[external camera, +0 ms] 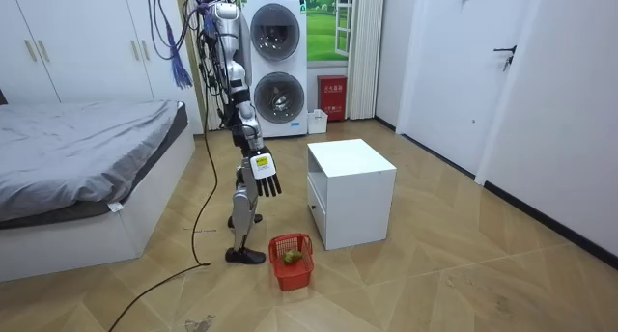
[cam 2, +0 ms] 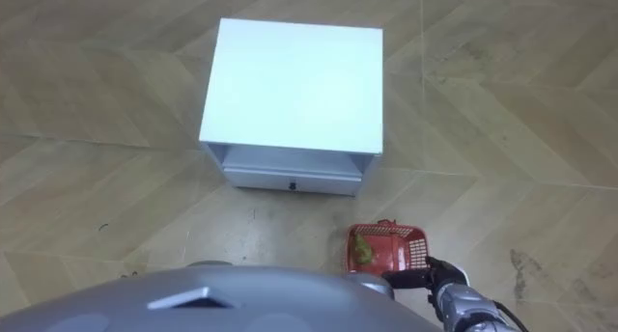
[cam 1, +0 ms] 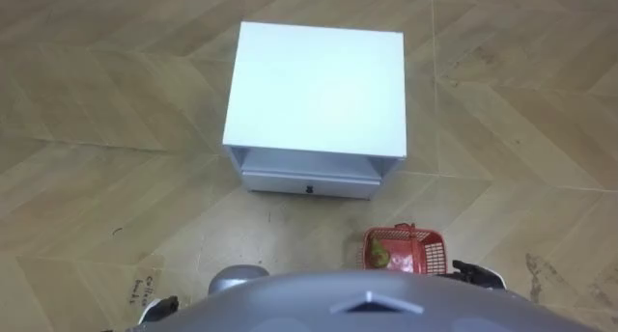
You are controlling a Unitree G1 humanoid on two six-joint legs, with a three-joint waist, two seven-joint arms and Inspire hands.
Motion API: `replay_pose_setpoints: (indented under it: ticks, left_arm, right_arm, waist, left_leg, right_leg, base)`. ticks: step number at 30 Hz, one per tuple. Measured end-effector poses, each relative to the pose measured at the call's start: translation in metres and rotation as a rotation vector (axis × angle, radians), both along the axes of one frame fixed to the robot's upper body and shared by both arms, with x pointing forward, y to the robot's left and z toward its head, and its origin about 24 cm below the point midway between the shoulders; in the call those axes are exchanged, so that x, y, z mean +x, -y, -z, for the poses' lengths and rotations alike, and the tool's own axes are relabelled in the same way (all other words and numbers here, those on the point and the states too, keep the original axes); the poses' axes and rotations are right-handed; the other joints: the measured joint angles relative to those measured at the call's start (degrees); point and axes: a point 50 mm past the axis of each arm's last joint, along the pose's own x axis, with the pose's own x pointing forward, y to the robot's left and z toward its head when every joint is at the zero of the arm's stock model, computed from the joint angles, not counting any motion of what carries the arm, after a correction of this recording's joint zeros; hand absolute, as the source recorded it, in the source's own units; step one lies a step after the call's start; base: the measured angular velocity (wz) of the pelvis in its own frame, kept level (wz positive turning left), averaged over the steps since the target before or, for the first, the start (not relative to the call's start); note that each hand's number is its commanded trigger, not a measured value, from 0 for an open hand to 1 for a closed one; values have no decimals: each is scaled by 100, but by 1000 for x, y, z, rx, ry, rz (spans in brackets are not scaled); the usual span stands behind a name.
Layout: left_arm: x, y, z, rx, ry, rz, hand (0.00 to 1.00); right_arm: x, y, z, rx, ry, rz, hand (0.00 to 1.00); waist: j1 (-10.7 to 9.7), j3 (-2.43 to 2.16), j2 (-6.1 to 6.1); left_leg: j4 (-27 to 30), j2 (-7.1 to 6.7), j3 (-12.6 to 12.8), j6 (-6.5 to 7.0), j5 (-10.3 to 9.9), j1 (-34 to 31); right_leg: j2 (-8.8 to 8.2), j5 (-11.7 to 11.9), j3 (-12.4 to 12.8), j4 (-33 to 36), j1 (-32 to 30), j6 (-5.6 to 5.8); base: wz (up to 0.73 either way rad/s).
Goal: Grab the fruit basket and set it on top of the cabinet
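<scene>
Now I'd bend low: the basket [cam 2: 388,247] sits on the floor [cam 2: 116,207] at my right, near the cabinet [cam 2: 290,81]. My right robot hand [cam 2: 446,277] hangs released beside it; I'd hook the handle squarely and keep the fruit [cam 2: 361,247] level. Left robot hand [cam 1: 159,303]: can't tell.

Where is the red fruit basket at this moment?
In the eye views the fruit basket stands on the floor, low and right of centre, just before the white cabinet.

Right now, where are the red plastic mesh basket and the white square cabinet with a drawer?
red plastic fruit basket [external camera: 295,278]: room view, on its front wall.
white square cabinet [cam 1: 319,91]: left eye view, on the middle of its flat top.
</scene>
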Motion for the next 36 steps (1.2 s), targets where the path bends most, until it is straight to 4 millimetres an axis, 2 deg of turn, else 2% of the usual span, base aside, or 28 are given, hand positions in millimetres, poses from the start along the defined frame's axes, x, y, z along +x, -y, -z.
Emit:
replay_pose_setpoints:
  ticks: [7, 10, 18, 28, 34, 36]
  left_arm:
    - [1, 0, 0, 4, -2, 22, 0]
    - [1, 0, 0, 4, -3, 21, 0]
    - [0, 0, 0, 3, -5, 20, 0]
    - [-2, 1, 0, -15, -19, 17, 0]
    - [-2, -1, 0, -13, -17, -2, 0]
    - [1, -2, -1, -15, -8, -4, 0]
  right_arm:
    - [-1, 0, 0, 1, 2, 17, 0]
    - [-1, 1, 0, 4, 7, 34, 0]
    - [0, 0, 0, 6, 9, 33, 0]
    - [0, 1, 0, 0, 8, 32, 0]
    - [1, 2, -1, -18, 10, 31, 0]
    - [-1, 4, -1, -30, 10, 44, 0]
  waist:
    - [14, 10, 4]
    - [21, -8, 36]
    - [-74, 6, 19]
    - [-85, 28, -8]
    - [-98, 15, 4]
    - [-105, 0, 33]
  left_leg:
    - [-19, 2, 1, -6, -5, -8]
    - [-11, 3, 25, -6, -4, -8]
    - [-19, 6, 33, -6, -4, -9]
    - [-18, 15, 33, -9, -12, -10]
    - [2, -20, 51, -1, -15, -16]
    - [18, -62, 63, 21, -27, -33]
  right_leg:
    - [4, -1, 40, -3, -34, -1]
    - [11, -3, 90, -3, -39, -3]
    - [14, -3, 80, 1, -37, -3]
    - [11, -2, 64, 13, -32, -4]
    - [-24, -14, 99, 9, -87, 10]
    - [-82, -44, 88, 75, -132, 39]
  base:
    - [0]
    - [-3]
    - [-1]
    - [0]
    - [-2]
    - [0]
